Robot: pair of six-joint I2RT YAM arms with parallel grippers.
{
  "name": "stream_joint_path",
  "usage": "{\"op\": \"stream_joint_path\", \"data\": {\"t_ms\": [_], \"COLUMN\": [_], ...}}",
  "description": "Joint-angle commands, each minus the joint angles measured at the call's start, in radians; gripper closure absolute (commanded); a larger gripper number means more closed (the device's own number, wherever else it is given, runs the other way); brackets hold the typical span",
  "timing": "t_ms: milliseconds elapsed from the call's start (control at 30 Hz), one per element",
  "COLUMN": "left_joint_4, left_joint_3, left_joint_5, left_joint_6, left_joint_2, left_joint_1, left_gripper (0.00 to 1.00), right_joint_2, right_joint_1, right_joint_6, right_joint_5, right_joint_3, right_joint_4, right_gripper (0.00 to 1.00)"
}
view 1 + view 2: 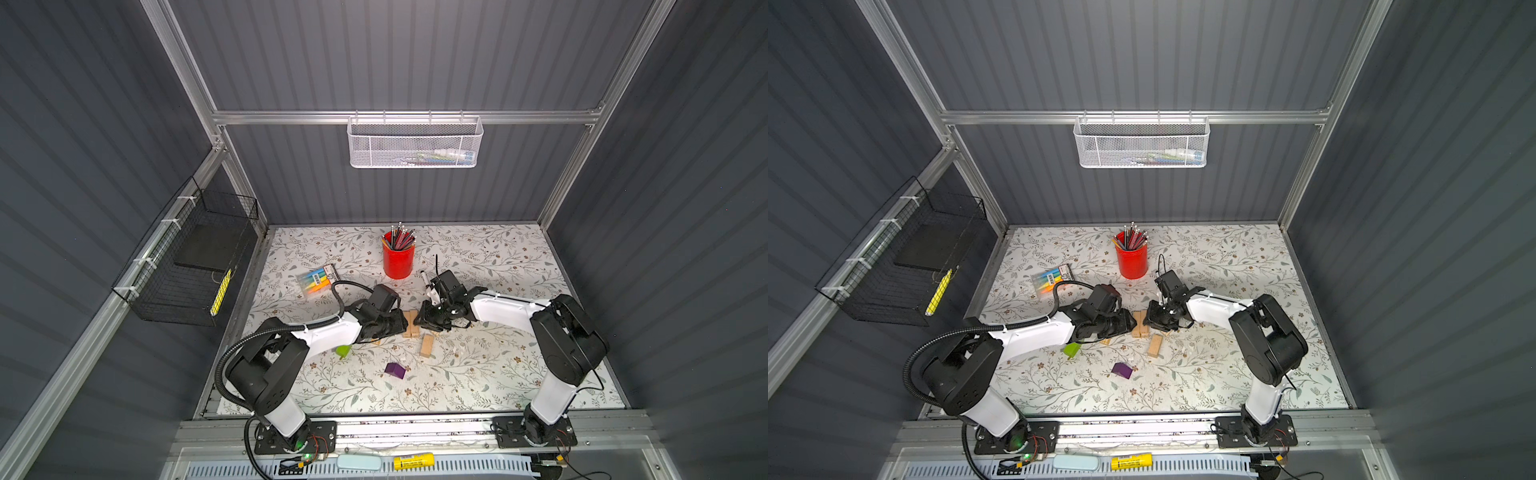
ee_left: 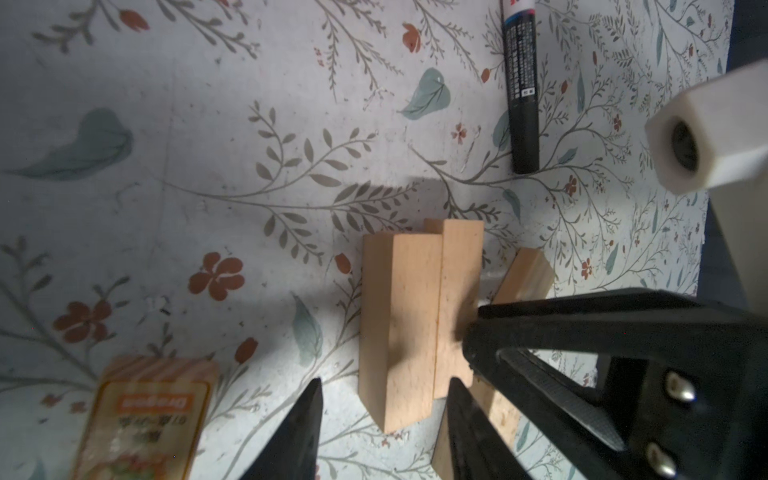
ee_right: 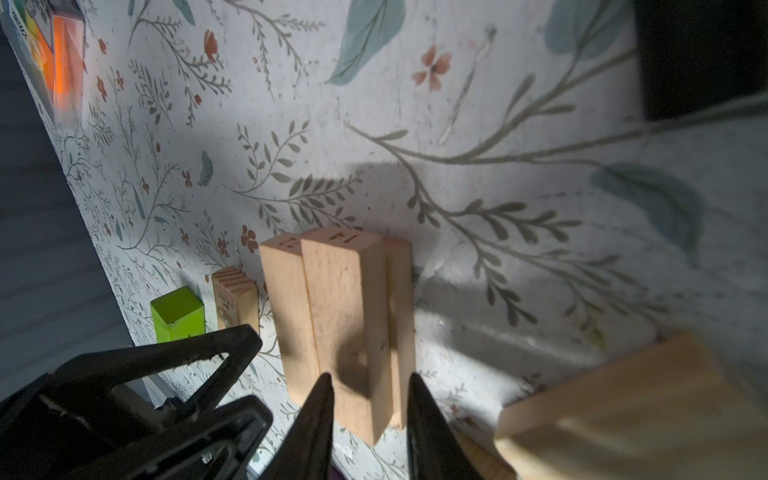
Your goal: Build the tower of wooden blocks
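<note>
The wood block tower (image 1: pixel 412 325) is a low cluster of pale tan wood blocks lying side by side, mid-table in both top views, with one block (image 3: pixel 349 316) riding higher. My left gripper (image 2: pixel 384 419) is open and straddles the cluster's near end (image 2: pixel 399 332); one finger stands clear of the wood. From the opposite side my right gripper (image 3: pixel 370 399) hugs the raised block with narrow jaws. A loose tan block (image 1: pixel 427 345), a lime-green block (image 1: pixel 343 351) and a purple block (image 1: pixel 395 370) lie nearer the front.
A red pencil cup (image 1: pixel 398 261) stands behind the cluster, with a pack of coloured markers (image 1: pixel 318 280) to its left. A black marker pen (image 2: pixel 521 95) lies just behind the blocks. A labelled tan block (image 2: pixel 149 415) sits under the left arm.
</note>
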State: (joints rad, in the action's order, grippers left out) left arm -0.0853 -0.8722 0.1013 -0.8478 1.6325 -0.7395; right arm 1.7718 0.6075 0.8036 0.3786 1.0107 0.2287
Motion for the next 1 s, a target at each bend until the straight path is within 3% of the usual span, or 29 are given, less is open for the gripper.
{"op": "stream_joint_path", "data": {"t_ms": [0, 633, 967], "left_joint_4": [0.035, 0.075, 0.073], "left_joint_3": [-0.005, -0.024, -0.035], "left_joint_5": [0.030, 0.092, 0.109], "left_joint_6": [-0.008, 0.004, 0.016], "left_joint_2": [0.022, 0.089, 0.095], "left_joint_1": [0.008, 0.010, 0.009], "left_gripper": [0.54, 0.70, 0.72], "right_joint_2": [0.003, -0.031, -0.064], "right_joint_1": [-0.005, -0.021, -0.030], "right_joint_6": [0.008, 0.019, 0.013], "right_joint_5": [0.010, 0.022, 0.009], "right_joint_3": [0.002, -0.037, -0.040], "right_joint_4": [-0.009, -0.041, -0.023], "right_gripper": [0.70, 0.70, 0.71]}}
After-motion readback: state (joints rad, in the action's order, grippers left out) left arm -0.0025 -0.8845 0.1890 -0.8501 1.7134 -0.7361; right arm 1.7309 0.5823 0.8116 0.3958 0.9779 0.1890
